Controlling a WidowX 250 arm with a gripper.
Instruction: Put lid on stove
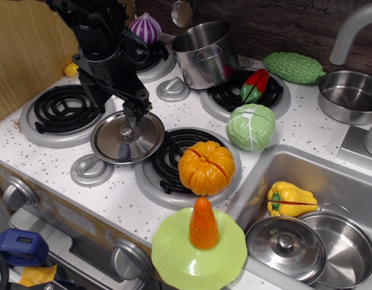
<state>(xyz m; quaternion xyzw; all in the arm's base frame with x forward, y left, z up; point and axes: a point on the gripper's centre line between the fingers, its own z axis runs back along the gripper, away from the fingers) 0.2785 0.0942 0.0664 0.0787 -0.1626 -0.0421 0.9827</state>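
The lid (116, 145) is a round, nearly flat shiny steel disc with a small central knob. It sits on the stove (65, 172) between the front left coil burner (60, 109) and the front right burner (168, 158), and its right edge overlaps that burner's ring. My black gripper (133, 119) comes down from the upper left. Its fingertips are directly over the lid's knob, at or just above it. The fingers are wide open and do not hold the knob.
An orange pumpkin (206, 167) sits on the front right burner and a green cabbage (251, 126) lies beside it. A steel pot (204, 53), a red pepper (255, 86) and a purple onion (145, 27) are at the back. The sink (331, 175) holds a domed lid (285, 248), a pan and a yellow pepper.
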